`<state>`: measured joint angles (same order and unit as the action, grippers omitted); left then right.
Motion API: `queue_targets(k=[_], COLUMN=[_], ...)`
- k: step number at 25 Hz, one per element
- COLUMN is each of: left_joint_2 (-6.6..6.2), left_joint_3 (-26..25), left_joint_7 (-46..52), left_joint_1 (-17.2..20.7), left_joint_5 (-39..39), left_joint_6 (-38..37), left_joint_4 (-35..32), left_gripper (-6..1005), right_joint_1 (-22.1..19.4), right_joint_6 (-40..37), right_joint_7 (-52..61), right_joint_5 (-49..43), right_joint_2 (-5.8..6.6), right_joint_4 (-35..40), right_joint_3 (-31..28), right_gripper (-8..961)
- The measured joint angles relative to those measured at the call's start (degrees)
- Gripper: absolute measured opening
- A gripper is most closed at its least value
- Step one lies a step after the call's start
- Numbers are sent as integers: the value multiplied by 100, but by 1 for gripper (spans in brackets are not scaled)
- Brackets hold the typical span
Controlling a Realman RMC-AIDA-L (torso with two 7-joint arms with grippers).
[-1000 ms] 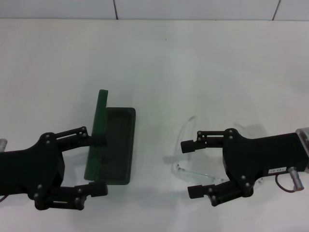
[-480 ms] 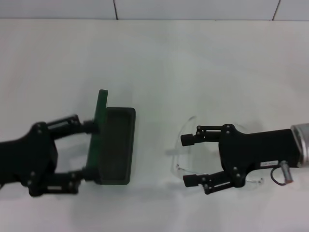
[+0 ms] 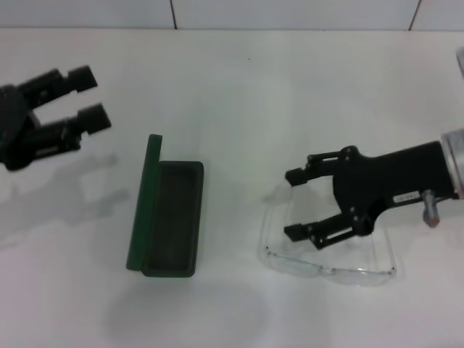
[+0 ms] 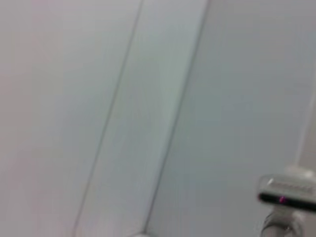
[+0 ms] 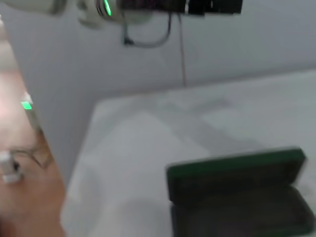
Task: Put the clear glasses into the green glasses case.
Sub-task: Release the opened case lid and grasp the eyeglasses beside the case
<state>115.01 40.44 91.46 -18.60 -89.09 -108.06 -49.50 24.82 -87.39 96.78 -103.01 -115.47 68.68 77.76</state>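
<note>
The green glasses case (image 3: 168, 221) lies open on the white table (image 3: 239, 101), its lid (image 3: 143, 203) standing up along its left side and its dark lining empty. To its right the clear glasses (image 3: 326, 269) rest on the table, front toward me and arms unfolded, pointing away. My right gripper (image 3: 293, 204) hovers open between those arms, its fingertips (image 3: 296, 176) near the arm that faces the case, and grips nothing. Open and empty, my left gripper (image 3: 88, 96) is raised at the far left, apart from the case. The right wrist view shows the open case (image 5: 237, 197).
A tiled wall runs behind the table's far edge (image 3: 232, 29). The left wrist view shows wall and a mounted device. In the right wrist view the left arm (image 5: 163, 6) hangs above the table's far side.
My left gripper has left the case lid and moved up and away to the far left. My right gripper has moved away from me, uncovering the front of the glasses.
</note>
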Motion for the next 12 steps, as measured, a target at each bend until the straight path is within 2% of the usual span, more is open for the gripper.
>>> queue_targets(k=[1, 3, 5, 8, 12], left_joint_2=[0, 78, 128, 177, 189], left_joint_3=[0, -15, -15, -16, -27], left_joint_7=[0, 414, 643, 822, 858], left_joint_1=[0, -25, -40, -92, -209], left_joint_5=[0, -71, -162, -415, -584], left_joint_6=[0, 295, 535, 756, 825], left_joint_4=[0, -435, -676, -884, -842], left_gripper=[868, 865, 861, 858, 857], right_joint_1=[41, 185, 499, 1108, 1790], right_joint_6=[-18, -158, -564, -1437, -2083], right_joint_7=[399, 1346, 2307, 3255, 4115], right_joint_5=[-177, -670, -1246, -1817, -2341], right_joint_2=[6, 17, 20, 17, 6], right_joint_4=[272, 865, 1333, 1535, 1449], right_joint_3=[-27, -112, -228, -362, -368], right_gripper=[844, 842, 841, 802, 749])
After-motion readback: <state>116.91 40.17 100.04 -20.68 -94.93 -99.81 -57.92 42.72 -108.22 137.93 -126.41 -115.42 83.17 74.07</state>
